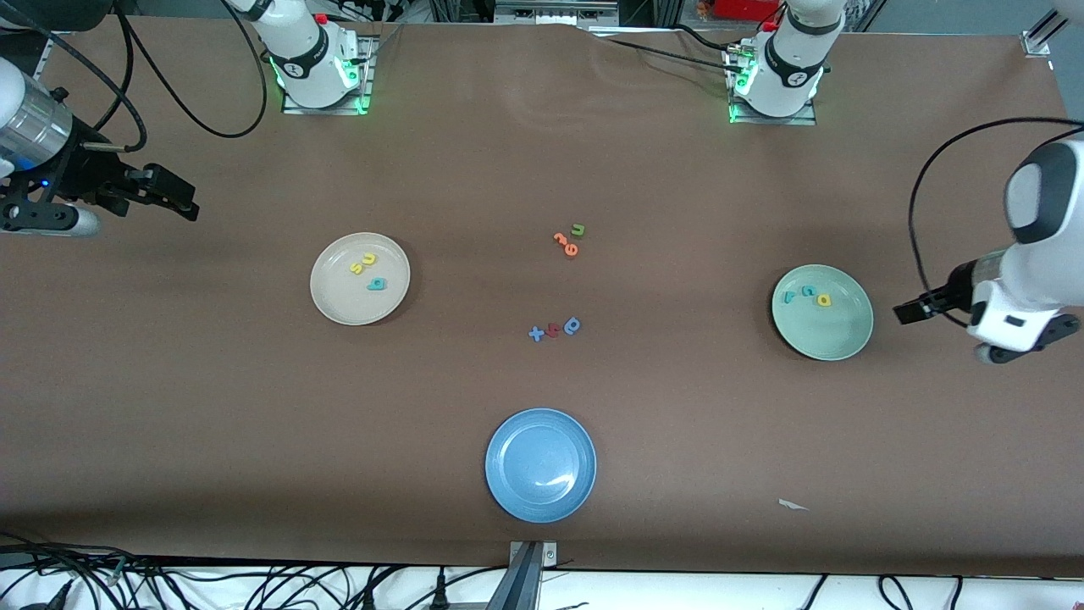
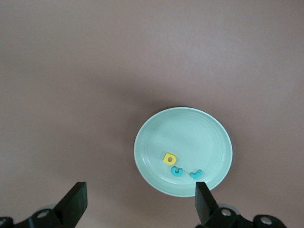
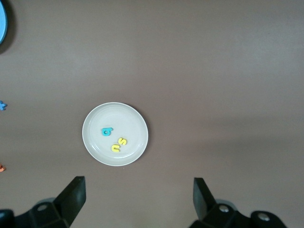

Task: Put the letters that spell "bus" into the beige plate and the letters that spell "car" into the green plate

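Observation:
The beige plate (image 1: 339, 298) holds a yellow "s" (image 1: 356, 268), a yellow "u" (image 1: 369, 258) and a teal "b" (image 1: 377, 285). The green plate (image 1: 837, 335) holds a teal "r" (image 1: 788, 296), a teal "c" (image 1: 808, 291) and a yellow "a" (image 1: 824, 300). My left gripper (image 1: 910, 309) hangs open and empty over bare table beside the green plate (image 2: 190, 133), toward the left arm's end. My right gripper (image 1: 182, 203) is open and empty over the table at the right arm's end, apart from the beige plate (image 3: 129, 121).
An empty blue plate (image 1: 540, 464) lies near the front edge. At mid-table lie two orange letters with a green "u" (image 1: 569, 240), and nearer the camera a blue and red group (image 1: 555, 329). A white paper scrap (image 1: 792, 505) lies near the front.

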